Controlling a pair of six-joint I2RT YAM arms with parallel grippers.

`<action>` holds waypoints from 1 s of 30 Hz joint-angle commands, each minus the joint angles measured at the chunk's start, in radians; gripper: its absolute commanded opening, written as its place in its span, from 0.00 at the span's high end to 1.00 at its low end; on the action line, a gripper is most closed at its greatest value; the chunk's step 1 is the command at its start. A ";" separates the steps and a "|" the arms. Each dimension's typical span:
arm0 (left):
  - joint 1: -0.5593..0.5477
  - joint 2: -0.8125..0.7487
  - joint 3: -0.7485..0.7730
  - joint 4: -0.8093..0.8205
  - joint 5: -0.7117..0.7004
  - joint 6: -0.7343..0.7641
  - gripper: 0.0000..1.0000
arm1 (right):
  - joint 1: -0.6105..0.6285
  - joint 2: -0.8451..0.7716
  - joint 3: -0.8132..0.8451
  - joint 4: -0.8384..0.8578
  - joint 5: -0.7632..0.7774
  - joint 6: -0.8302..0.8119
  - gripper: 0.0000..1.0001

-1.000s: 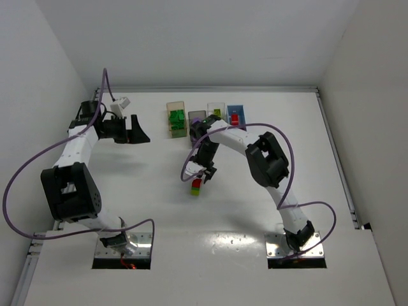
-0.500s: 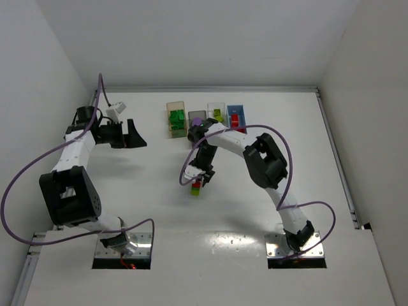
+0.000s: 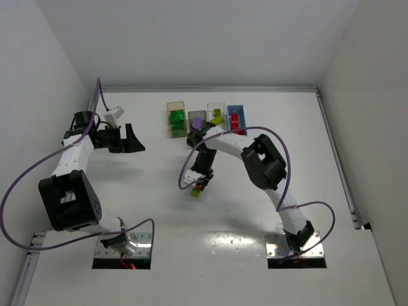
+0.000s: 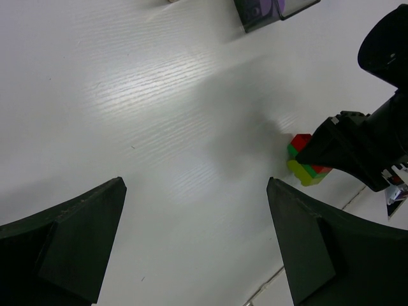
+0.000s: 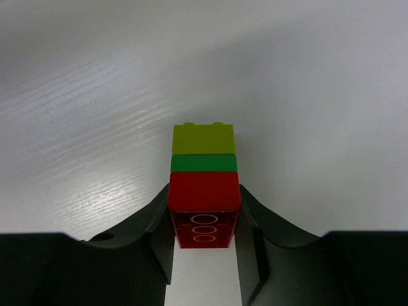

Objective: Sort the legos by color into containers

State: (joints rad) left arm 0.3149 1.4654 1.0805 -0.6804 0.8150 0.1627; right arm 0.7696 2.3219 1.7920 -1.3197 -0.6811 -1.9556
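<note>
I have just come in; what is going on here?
The right gripper is shut on a stack of red, dark green and lime legos stuck together, near the middle of the table. The left gripper is open and empty, off to the left. At the far edge, the tan bin holds dark green bricks, the grey bin a purple brick, the clear bin lime bricks, the blue bin red bricks.

White table between plain white walls, evenly lit.
</note>
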 commanded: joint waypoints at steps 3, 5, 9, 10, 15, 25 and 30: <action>0.013 -0.042 -0.007 -0.002 0.052 0.031 0.00 | 0.002 -0.070 -0.025 -0.082 -0.008 -0.290 0.76; 0.013 -0.042 -0.007 -0.002 0.076 0.040 0.00 | -0.016 -0.084 -0.025 -0.072 0.018 -0.252 0.83; 0.013 -0.068 -0.017 -0.002 0.221 0.087 0.00 | -0.052 -0.140 -0.010 0.077 -0.009 0.044 0.91; 0.013 -0.079 -0.028 -0.002 0.243 0.098 0.00 | -0.061 -0.166 -0.009 0.121 -0.041 0.132 0.93; -0.097 -0.129 -0.037 0.011 0.315 0.132 0.00 | -0.130 -0.274 0.009 0.532 -0.097 0.881 0.93; -0.344 -0.085 0.044 0.103 0.312 0.247 0.12 | -0.197 -0.369 -0.031 0.837 -0.158 1.495 0.93; -0.355 -0.033 0.114 0.104 0.378 0.426 0.18 | -0.197 -0.390 -0.040 0.780 -0.244 1.508 0.93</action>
State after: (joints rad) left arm -0.0353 1.4178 1.1393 -0.6216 1.1137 0.4191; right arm 0.5739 1.9770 1.7615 -0.5503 -0.8204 -0.5480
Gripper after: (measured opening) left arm 0.824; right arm 0.371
